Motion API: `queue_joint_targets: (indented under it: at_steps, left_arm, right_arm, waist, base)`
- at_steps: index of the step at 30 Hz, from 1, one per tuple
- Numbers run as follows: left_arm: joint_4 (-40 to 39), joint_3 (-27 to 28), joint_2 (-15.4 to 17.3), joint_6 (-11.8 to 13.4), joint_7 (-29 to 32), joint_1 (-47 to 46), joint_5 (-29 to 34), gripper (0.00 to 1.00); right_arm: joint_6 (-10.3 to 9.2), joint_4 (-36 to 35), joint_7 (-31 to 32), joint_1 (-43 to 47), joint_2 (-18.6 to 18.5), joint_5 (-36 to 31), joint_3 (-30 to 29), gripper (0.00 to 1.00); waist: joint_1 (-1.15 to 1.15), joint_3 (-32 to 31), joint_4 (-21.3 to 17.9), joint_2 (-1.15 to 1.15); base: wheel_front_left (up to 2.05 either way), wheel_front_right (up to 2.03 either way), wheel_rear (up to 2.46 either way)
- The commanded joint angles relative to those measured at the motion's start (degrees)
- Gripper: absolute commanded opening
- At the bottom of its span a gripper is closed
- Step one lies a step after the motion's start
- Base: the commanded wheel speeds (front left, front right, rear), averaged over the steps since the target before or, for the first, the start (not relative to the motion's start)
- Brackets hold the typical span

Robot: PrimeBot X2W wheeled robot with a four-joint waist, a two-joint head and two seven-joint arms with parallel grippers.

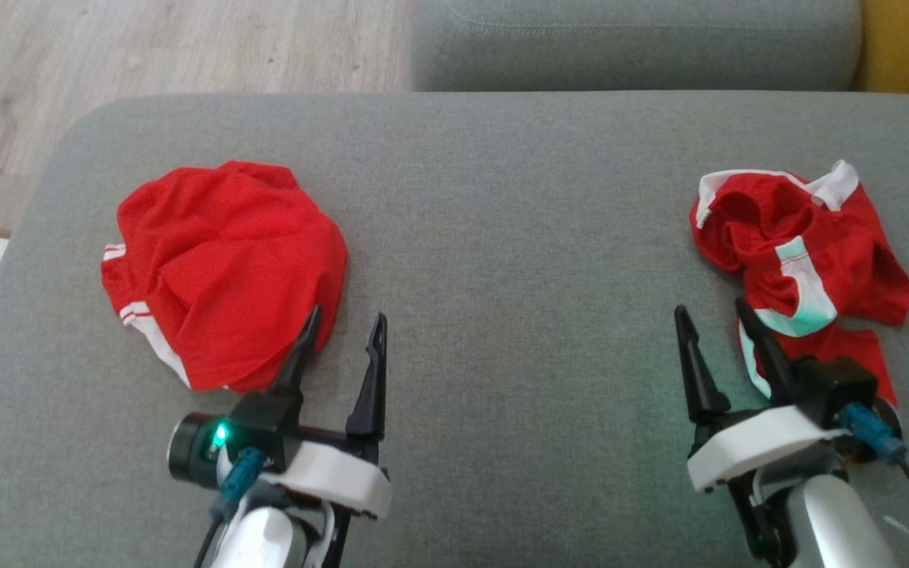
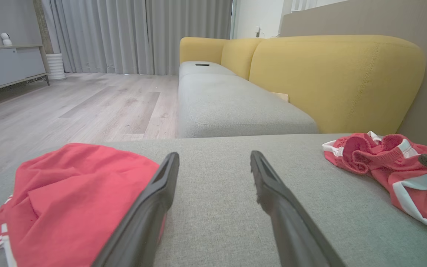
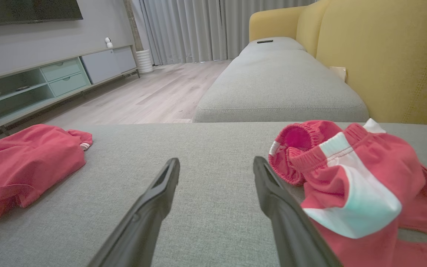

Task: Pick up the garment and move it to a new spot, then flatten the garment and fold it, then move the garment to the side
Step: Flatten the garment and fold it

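Two red garments lie apart on the grey sofa cushion (image 1: 502,237). A crumpled one with thin white stripes (image 1: 222,268) (image 2: 69,200) (image 3: 24,167) is bunched at the left. Another with broad white bands and an elastic waist (image 1: 802,252) (image 2: 380,159) (image 3: 358,178) lies rumpled at the right. My left gripper (image 1: 346,317) (image 2: 214,155) stands open just right of the left garment, its left finger at the cloth's edge, holding nothing. My right gripper (image 1: 711,309) (image 3: 215,160) is open and empty, its right finger beside the right garment's near edge.
A second grey seat cushion (image 1: 636,43) lies beyond, with the yellow backrest (image 2: 336,78) to the right. Wooden floor (image 1: 107,55) runs off the cushion's far left. A low cabinet (image 3: 50,81) stands by the wall. Bare cushion lies between the two garments.
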Motion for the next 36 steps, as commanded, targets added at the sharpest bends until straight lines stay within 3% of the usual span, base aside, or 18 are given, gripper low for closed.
queue_joint_targets:
  at_steps: [1,12,20,36]
  left_arm:
    - [-1.9,2.1,-0.1,-0.2,-0.3,-0.6,0.0,1.0]
    - [-2.3,2.3,-0.1,-0.4,-0.3,-0.1,0.5,1.0]
    - [-2.6,1.7,-0.1,-0.5,-0.3,-0.8,0.4,1.0]
    - [-2.1,-0.2,-0.1,-0.5,-0.3,-3.0,-0.7,1.0]
  right_arm:
    - [0.4,-2.4,-0.7,-1.3,-0.1,0.4,1.8,1.0]
    - [0.4,-3.6,-1.6,-0.2,-0.1,0.3,0.4,1.0]
    - [0.4,-3.1,1.6,-5.9,-0.1,-7.1,-9.0,1.0]
    - [0.4,11.6,10.0,-18.6,-0.1,-15.5,-22.3,1.0]
  waist:
    - [0.0,-0.4,-0.2,0.0]
    - [0.0,-0.8,-0.6,0.0]
    - [0.0,1.2,-0.8,0.0]
    - [0.0,4.8,2.3,0.0]
  base:
    - [0.0,0.0,0.0]
    - [0.0,0.0,0.0]
    - [0.0,0.0,0.0]
    - [0.0,0.0,0.0]
